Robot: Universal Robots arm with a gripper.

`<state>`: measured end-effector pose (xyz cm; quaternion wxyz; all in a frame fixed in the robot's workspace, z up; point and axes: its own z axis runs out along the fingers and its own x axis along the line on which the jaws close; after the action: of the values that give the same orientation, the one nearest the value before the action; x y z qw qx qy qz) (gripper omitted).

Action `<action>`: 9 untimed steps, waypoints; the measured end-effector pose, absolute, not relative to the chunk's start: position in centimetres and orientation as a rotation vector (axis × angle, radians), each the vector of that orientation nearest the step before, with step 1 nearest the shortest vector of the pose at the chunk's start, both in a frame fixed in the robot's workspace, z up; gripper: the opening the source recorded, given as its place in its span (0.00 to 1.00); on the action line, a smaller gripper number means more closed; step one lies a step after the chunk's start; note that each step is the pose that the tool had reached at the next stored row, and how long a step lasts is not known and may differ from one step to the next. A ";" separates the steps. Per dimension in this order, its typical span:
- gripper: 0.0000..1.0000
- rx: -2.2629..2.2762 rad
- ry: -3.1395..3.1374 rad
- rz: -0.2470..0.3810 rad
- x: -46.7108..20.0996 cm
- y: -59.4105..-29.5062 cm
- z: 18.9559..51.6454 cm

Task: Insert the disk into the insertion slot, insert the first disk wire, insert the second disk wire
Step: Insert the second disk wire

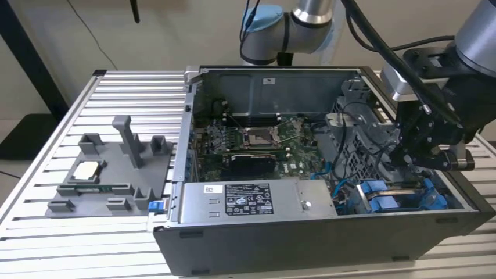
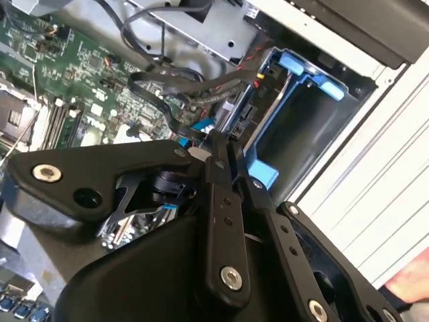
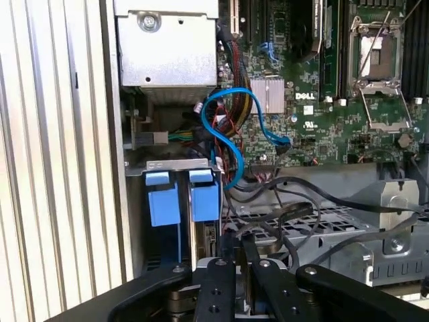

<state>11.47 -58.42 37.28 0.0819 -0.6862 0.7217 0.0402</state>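
1. At the exterior view's left, a grey moulded fixture (image 1: 116,160) with upright posts lay on the slatted metal table (image 1: 124,93), well apart from the arm.
2. In the middle stood the open computer case (image 1: 310,244), its green motherboard (image 1: 256,139) exposed.
3. A grey power-supply box (image 1: 248,200) with a white sticker sat at the case's near wall, in front of the motherboard.
4. In the first wrist view, a looping blue cable (image 3: 234,111) ran between that box (image 3: 167,47) and the board (image 3: 322,100), and black cables (image 3: 301,201) crossed a grey perforated bracket.
5. At the exterior view's right, the insertion slot (image 1: 395,197) occupied the case's near corner, its blue rails and tabs showing in both wrist views (image 2: 301,100) (image 3: 181,201).
6. Whether the disk sat inside could not be told.
7. The gripper (image 1: 434,157) hung just above the slot, at about the level of the case's top rim, close beside its blue rails (image 2: 224,151) (image 3: 240,238).
8. The claw was nearly together; whether it was clamped on anything could not be told.
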 end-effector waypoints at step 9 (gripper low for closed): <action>0.16 -2.054 2.150 0.019 11.3 -58.4 37.1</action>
<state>11.33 -58.38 37.10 0.0841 -0.6882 0.7206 0.0064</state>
